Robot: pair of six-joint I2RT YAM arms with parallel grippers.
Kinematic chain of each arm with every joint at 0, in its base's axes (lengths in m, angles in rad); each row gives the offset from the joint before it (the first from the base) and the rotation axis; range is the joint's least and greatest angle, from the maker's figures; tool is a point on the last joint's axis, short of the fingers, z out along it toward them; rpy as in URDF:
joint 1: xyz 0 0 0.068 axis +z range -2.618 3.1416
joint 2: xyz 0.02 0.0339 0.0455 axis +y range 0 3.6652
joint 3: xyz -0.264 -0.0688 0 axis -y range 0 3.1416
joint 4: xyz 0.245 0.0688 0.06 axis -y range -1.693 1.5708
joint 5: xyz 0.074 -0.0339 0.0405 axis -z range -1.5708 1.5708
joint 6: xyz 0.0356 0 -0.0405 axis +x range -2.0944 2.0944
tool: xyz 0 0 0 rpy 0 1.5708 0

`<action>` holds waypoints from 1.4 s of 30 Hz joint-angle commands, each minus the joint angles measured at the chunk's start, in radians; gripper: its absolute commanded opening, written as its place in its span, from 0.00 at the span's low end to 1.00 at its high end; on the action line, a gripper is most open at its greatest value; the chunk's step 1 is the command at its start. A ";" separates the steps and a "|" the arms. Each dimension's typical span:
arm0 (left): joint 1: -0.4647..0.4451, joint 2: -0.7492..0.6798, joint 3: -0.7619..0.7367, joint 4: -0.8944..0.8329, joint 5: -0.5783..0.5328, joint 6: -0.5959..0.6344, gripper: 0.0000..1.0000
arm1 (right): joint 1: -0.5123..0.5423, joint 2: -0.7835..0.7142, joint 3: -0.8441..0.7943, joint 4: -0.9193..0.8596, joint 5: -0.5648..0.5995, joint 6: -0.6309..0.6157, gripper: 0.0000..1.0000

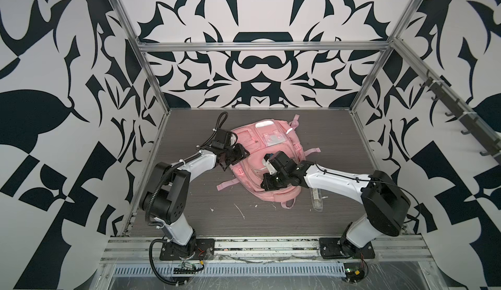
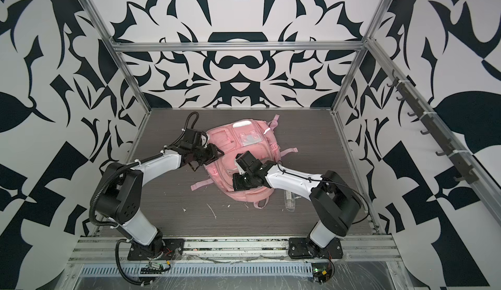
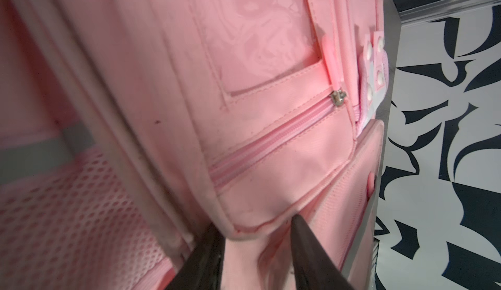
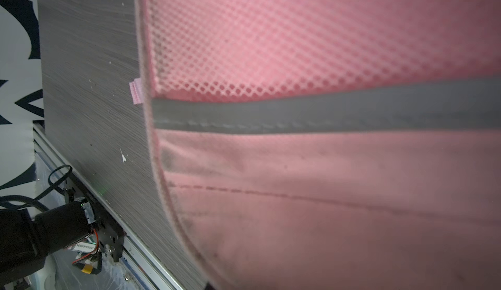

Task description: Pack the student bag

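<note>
Nearest: slotted metal grille [image 1: 244, 271] across the front edge, then two black base plates [image 1: 187, 249], one per arm, on aluminium rails. Beyond, dark grey wood-grain table [image 1: 189, 207], flecked with white scraps [image 1: 240, 210]. Walled on three sides in black-and-white pattern, framed by aluminium posts; row of dark hooks [image 1: 447, 114] along the right-hand wall.

One bag [image 1: 249, 153], pink, lying front-up mid-table toward the back, seen in both top views. One clear patch [image 1: 273, 139] on its front, silver strip [image 1: 264, 124] at the far end, straps [image 1: 225, 185] splayed onto the table to left, right and near side. One clear plastic case [image 1: 317, 199] flat on the table just beside the bag's right, close to the right arm.

Two arms [image 1: 333, 180], both reaching over the bag. Left gripper [image 3: 254, 237] at the bag's left edge: fingers [image 3: 306, 250] partway apart, astride a pocket corner beside a shut zip [image 3: 271, 145], fabric between them loose. Right gripper [image 1: 267, 184] low on the bag's near half, closed tight; fingertips hidden, so anything pinched not to be told. Right wrist view filled with mesh pocket [image 4: 298, 31] and grey strip [image 4: 325, 112].
</note>
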 commanded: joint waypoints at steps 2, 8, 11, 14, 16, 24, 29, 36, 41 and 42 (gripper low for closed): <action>-0.025 0.014 0.007 0.004 0.036 -0.021 0.42 | 0.038 0.045 0.094 0.073 -0.049 0.009 0.00; -0.025 0.024 -0.026 0.029 0.030 -0.061 0.42 | 0.038 0.116 0.222 0.129 -0.047 0.055 0.00; -0.025 0.020 -0.047 0.038 0.041 -0.068 0.42 | 0.038 0.132 0.270 0.111 -0.052 0.044 0.00; -0.023 -0.021 -0.048 0.017 0.034 -0.028 0.42 | 0.032 0.099 0.242 0.075 -0.028 0.020 0.00; -0.022 -0.042 -0.033 -0.006 0.038 0.018 0.42 | 0.025 0.074 0.206 0.055 -0.032 0.007 0.00; -0.029 0.082 0.156 -0.115 0.207 0.205 0.45 | 0.011 0.020 0.097 -0.017 -0.093 -0.073 0.00; -0.057 0.144 0.247 -0.198 0.248 0.327 0.45 | 0.002 -0.013 0.064 -0.069 -0.108 -0.140 0.00; -0.094 0.213 0.326 -0.294 0.183 0.437 0.45 | -0.029 -0.024 0.029 -0.076 -0.142 -0.181 0.00; -0.097 0.231 0.338 -0.308 0.116 0.464 0.29 | -0.033 -0.013 0.035 -0.074 -0.142 -0.187 0.00; -0.096 0.233 0.334 -0.306 0.114 0.463 0.18 | -0.035 -0.014 0.035 -0.073 -0.142 -0.187 0.00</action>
